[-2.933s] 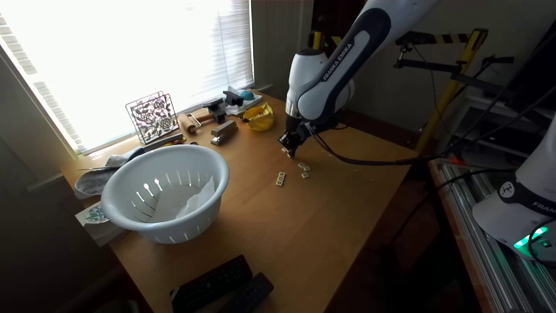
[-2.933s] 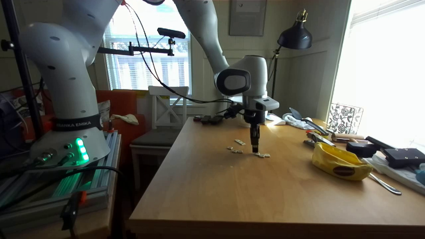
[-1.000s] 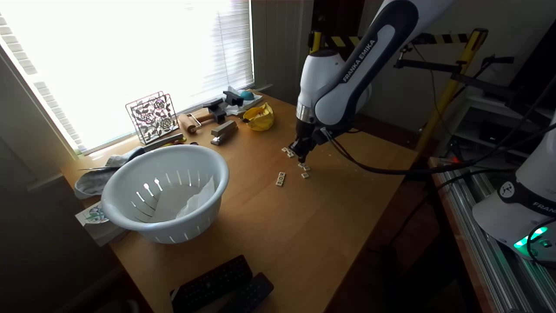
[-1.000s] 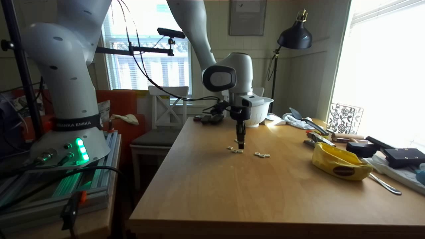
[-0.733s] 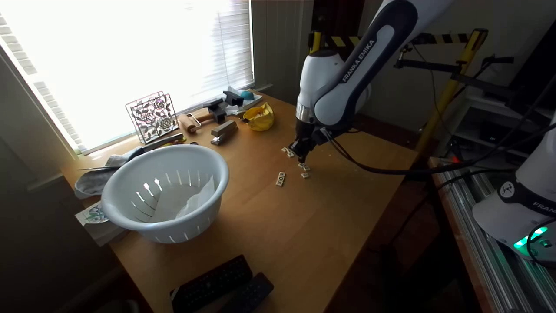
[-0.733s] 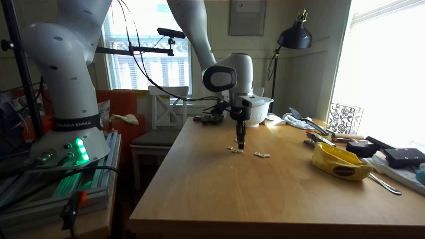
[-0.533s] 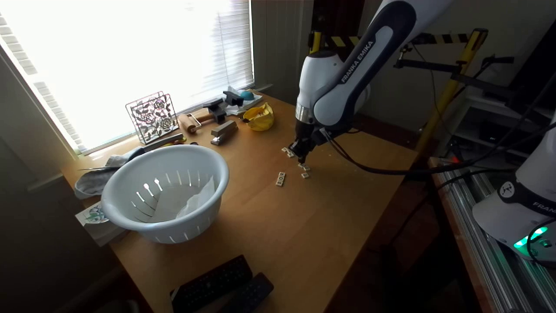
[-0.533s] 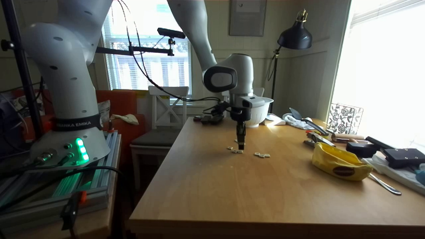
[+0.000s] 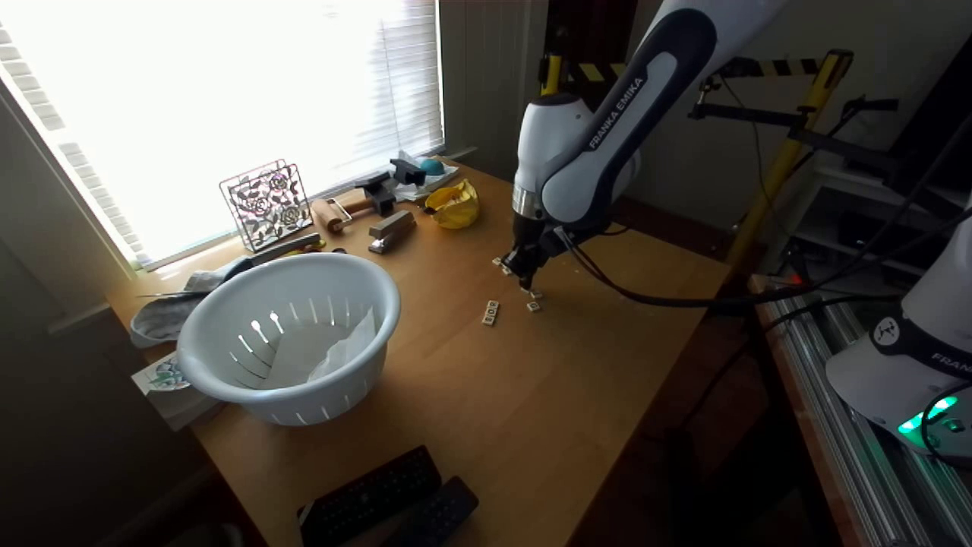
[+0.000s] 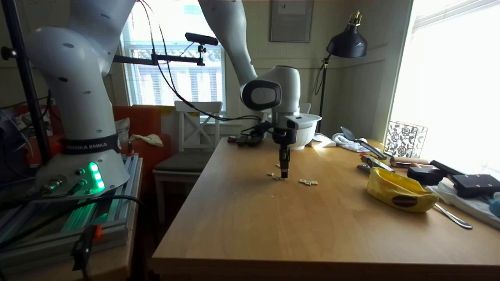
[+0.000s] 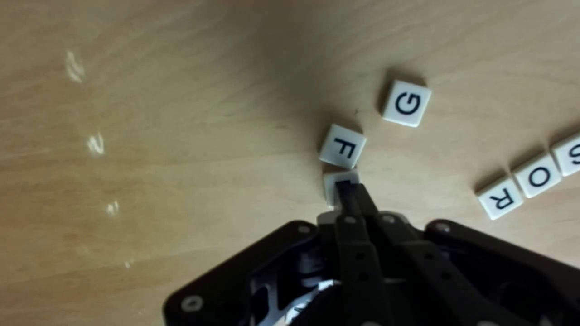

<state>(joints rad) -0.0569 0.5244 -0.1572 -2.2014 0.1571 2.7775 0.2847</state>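
Observation:
My gripper (image 11: 351, 184) is shut and empty, its black fingertips together and pointing down. In the wrist view the fingertips overlap a small white letter tile (image 11: 330, 187), covering most of its face; whether they press on it cannot be told. An F tile (image 11: 336, 151) lies just beyond it, and a G tile (image 11: 407, 118) farther off. A row of R (image 11: 490, 202), O (image 11: 525, 178) and S (image 11: 564, 156) tiles lies to the right. In both exterior views the gripper (image 9: 525, 287) (image 10: 284, 178) is low at these tiles. More tiles (image 10: 308, 182) lie a short way off.
A white colander (image 9: 334, 403) stands on the wooden table (image 9: 547, 395) near two dark remotes (image 9: 372, 486). A stapler (image 9: 392, 230), a yellow pouch (image 9: 463, 213) and a metal flower-pattern holder (image 9: 269, 209) sit along the window side. A cable (image 9: 661, 301) hangs from the arm.
The gripper has left the separate group of tiles, shifted over to the F and G tiles, and lowered slightly in the last half second. The tiles show no clear movement.

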